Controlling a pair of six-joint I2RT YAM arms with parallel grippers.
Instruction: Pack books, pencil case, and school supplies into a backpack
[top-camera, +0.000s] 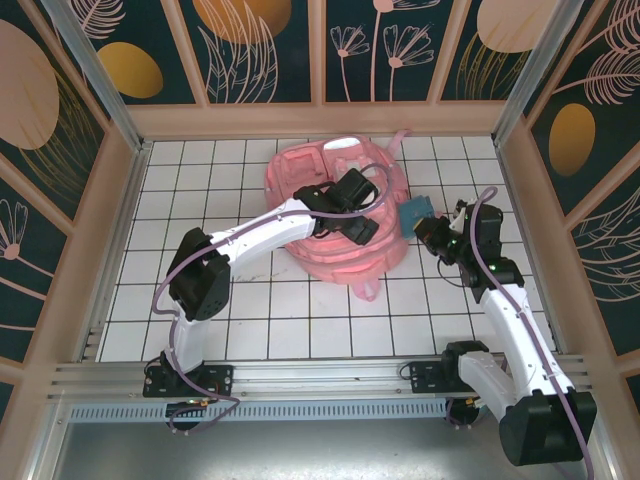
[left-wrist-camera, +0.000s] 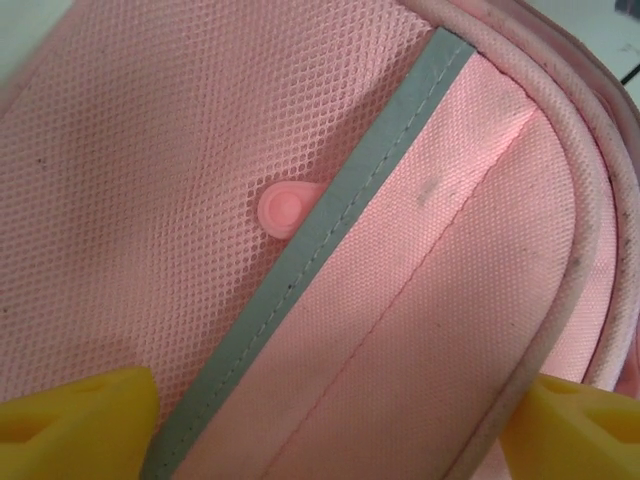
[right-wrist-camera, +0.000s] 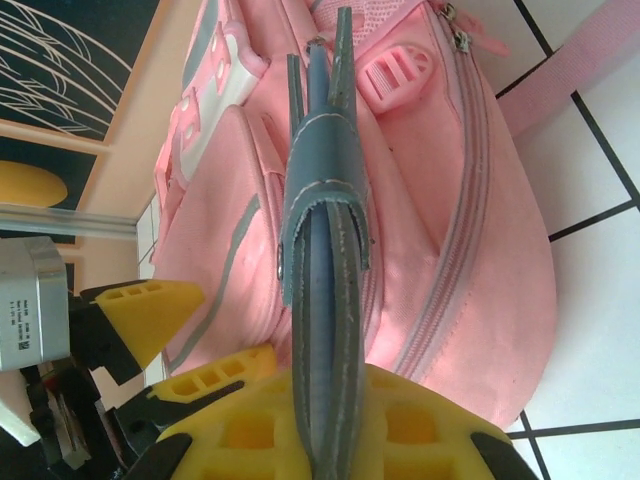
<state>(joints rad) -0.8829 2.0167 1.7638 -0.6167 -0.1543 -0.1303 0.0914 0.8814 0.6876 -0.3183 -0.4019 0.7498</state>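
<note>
Tabletop (top-camera: 205, 175) left of the backpack (top-camera: 300, 178) is open: bare tiles out to the left wall (top-camera: 100, 240). The near strip between the arm bases is also free. The left arm (top-camera: 265, 230) lies across the backpack's near-left side and bars that approach. The right flank is crowded — the pencil case (top-camera: 414, 212), clamped in the right gripper (top-camera: 430, 228), sits at the backpack's edge, leaving a narrow lane to the right wall (top-camera: 545, 230).

White gridded table (top-camera: 260, 310), pink backpack (top-camera: 290, 175) lying flat toward its far middle

A white tiled table (top-camera: 300, 310) is lying crossed by dark grid lines. Teal wall panels (top-camera: 265, 50) are standing around it, showing pale flower drawings, and an aluminium rail (top-camera: 320, 375) is running along its near edge.
</note>
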